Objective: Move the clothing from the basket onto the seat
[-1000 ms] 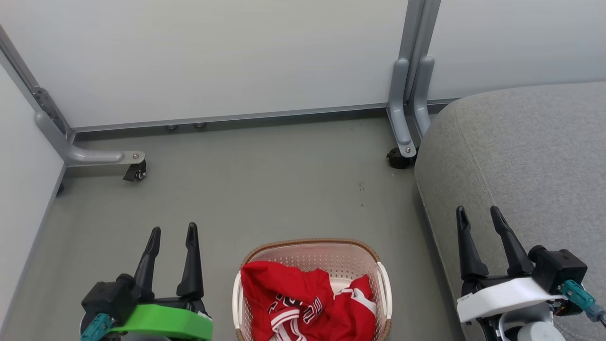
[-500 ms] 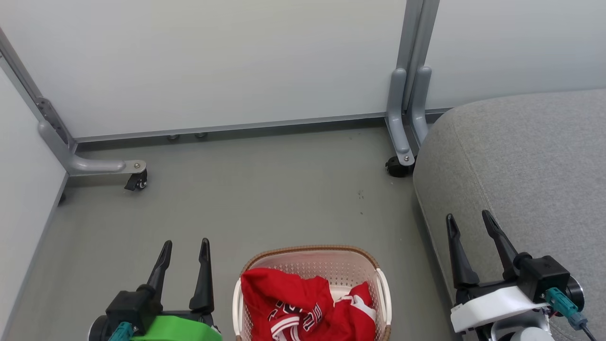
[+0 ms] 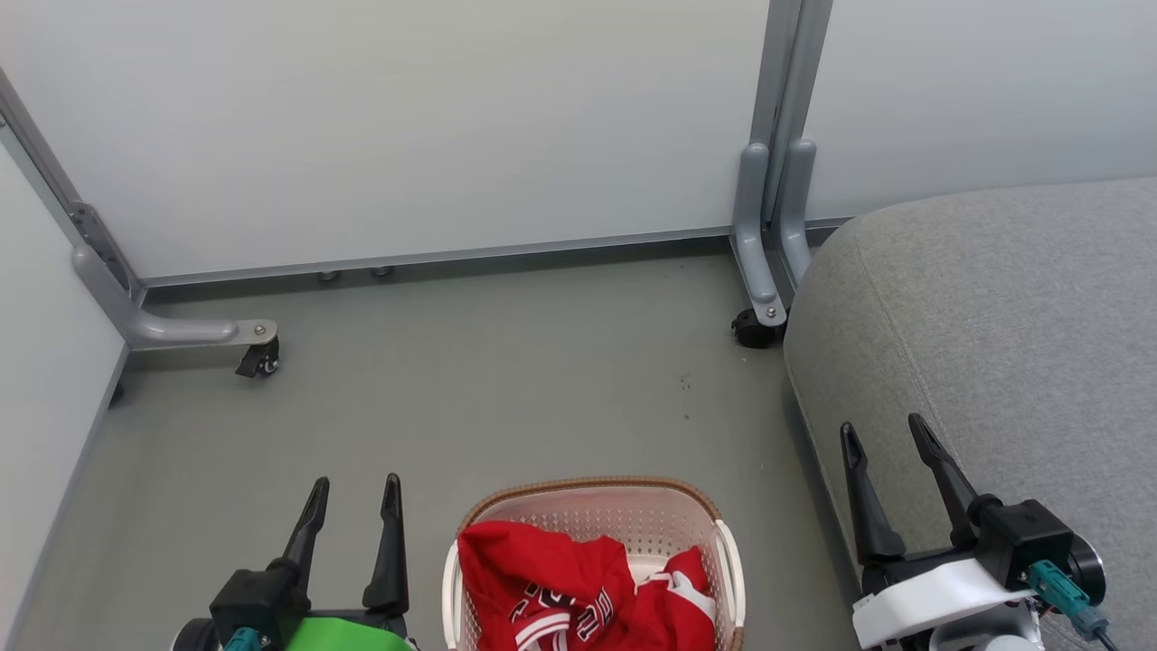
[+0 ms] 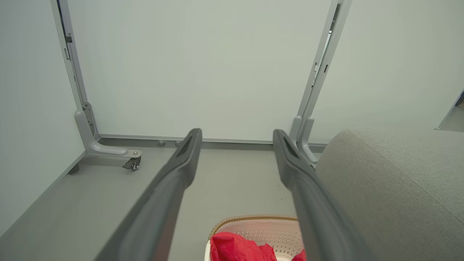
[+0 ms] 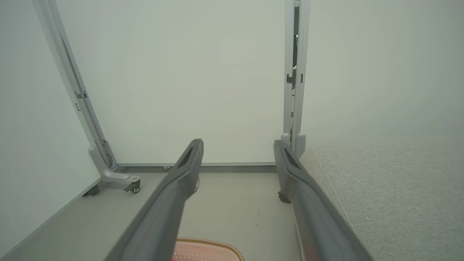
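Clothing (image 3: 542, 570), basket (image 3: 587, 485) cut off below; left hand (image 3: 356, 482) and right hand (image 3: 881, 425) spread wide.

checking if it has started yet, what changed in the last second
Mostly the camera: the whole head view slid, so the head moved. The left gripper and right gripper drew slightly inward toward the basket. Nothing was taken or let go. Both stay open and empty; the clothing stays in the basket, off the seat.
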